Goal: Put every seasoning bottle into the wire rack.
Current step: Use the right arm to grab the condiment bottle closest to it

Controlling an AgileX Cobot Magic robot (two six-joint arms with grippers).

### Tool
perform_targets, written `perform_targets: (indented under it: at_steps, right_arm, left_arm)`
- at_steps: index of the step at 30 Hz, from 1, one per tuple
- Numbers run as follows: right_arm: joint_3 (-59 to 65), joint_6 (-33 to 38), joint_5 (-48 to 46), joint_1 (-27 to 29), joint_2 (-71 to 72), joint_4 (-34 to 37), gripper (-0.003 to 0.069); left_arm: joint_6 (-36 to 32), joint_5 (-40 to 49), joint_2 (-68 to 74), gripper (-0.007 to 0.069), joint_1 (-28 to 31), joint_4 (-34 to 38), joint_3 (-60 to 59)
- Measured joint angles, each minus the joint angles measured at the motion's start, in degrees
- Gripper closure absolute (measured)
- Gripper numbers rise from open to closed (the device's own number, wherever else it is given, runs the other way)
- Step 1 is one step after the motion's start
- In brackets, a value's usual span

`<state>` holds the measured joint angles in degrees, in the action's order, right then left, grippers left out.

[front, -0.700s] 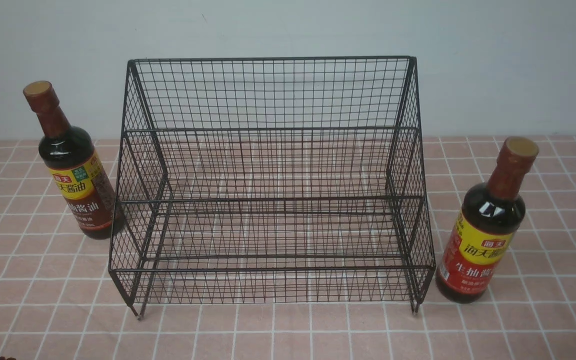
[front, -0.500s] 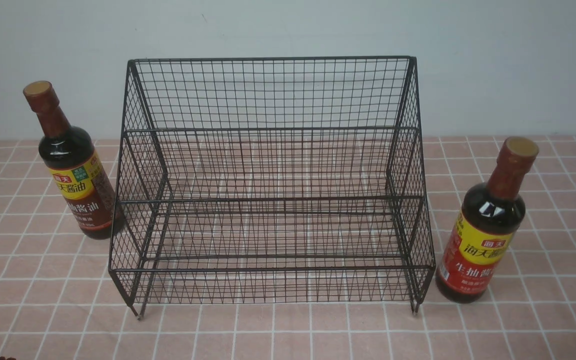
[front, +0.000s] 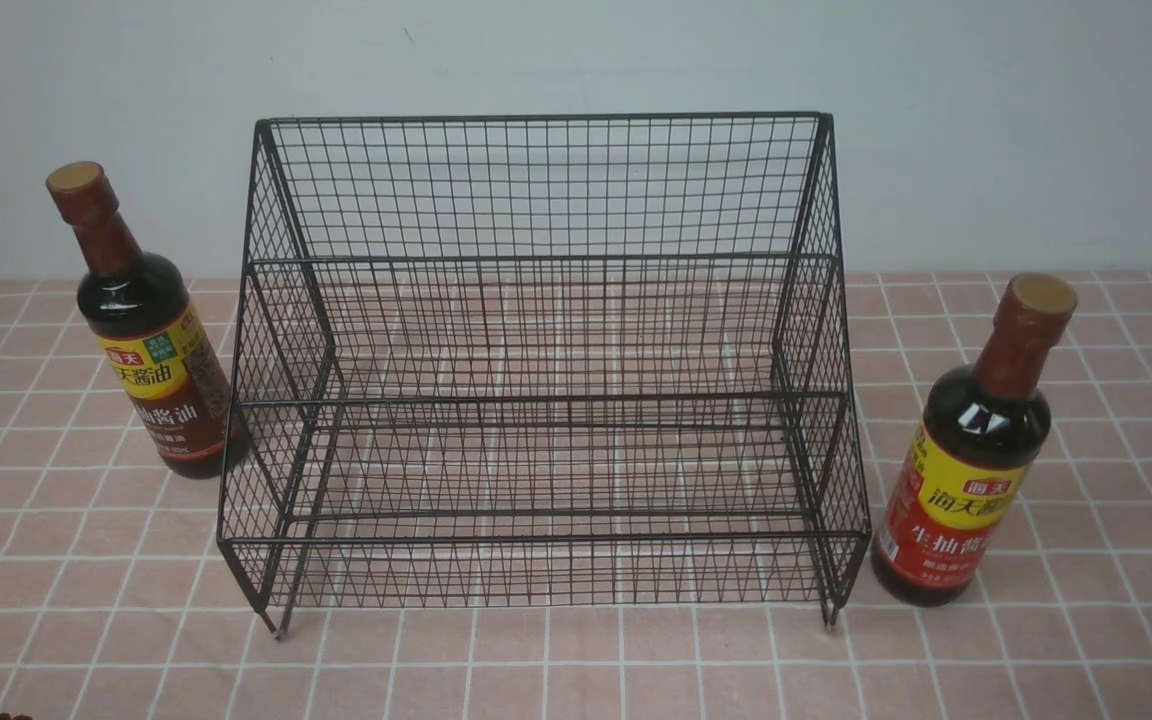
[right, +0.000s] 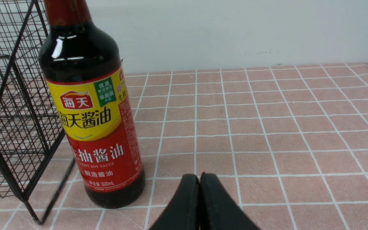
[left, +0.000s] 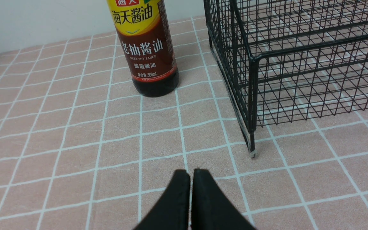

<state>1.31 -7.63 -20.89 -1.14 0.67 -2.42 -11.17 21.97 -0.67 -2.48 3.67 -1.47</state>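
— What takes up the most room?

— The tabletop, under a pink cloth with a white grid. In the middle of it stands the black wire rack on short feet. Its tall back is toward the pale wall and its low rail is toward the front.

— And the bottles?

— Both stand upright on the tabletop, outside the rack, one at each end of it. The brown-label bottle is just beside the rack's left side, about halfway back, and the left wrist view shows a narrow gap between them. The red-label bottle is just beside the rack's right front corner, so close that I cannot tell whether they touch. Each holds dark sauce and has a yellow upper label, a reddish-brown neck and a tan-topped cap.

— Where are the hands?

— The left hand is over bare cloth, out in front of the rack's left front foot and well short of the brown-label bottle. Its two black fingers are pressed together with nothing between them, and they touch neither rack nor bottle. The right hand is off the rack's right end, near the red-label bottle but apart from it. Its fingers are likewise together and hold nothing.
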Motion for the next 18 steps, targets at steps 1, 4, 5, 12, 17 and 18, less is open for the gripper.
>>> perform_targets:
  at_steps: [1, 4, 5, 12, 17, 18]
  right_arm:
    - [0.0, 0.0, 0.0, 0.0, 0.0, 0.0, 0.0673]
    - [0.0, 0.0, 0.0, 0.0, 0.0, 0.0, 0.0673]
    - [0.0, 0.0, 0.0, 0.0, 0.0, 0.0, 0.0673]
    - [0.1, 0.0, 1.6, 0.0, 0.0, 1.9, 0.0673]
    - [0.2, -2.1, 14.1, 0.0, 0.0, 14.5, 0.0673]
    - [0.2, -2.2, 14.1, 0.0, 0.0, 15.0, 0.0673]
  left_arm:
    - [0.0, 0.0, 0.0, 0.0631, 0.0, 0.0, 0.0]
    - [0.0, 0.0, 0.0, 0.0631, 0.0, 0.0, 0.0]
    - [0.0, 0.0, 0.0, 0.0631, 0.0, 0.0, 0.0]
    - [0.0, 0.0, 0.0, 0.0631, 0.0, 0.0, 0.0]
    - [0.0, 0.0, 0.0, 0.0631, 0.0, 0.0, 0.0]
    - [0.0, 0.0, 0.0, 0.0631, 0.0, 0.0, 0.0]
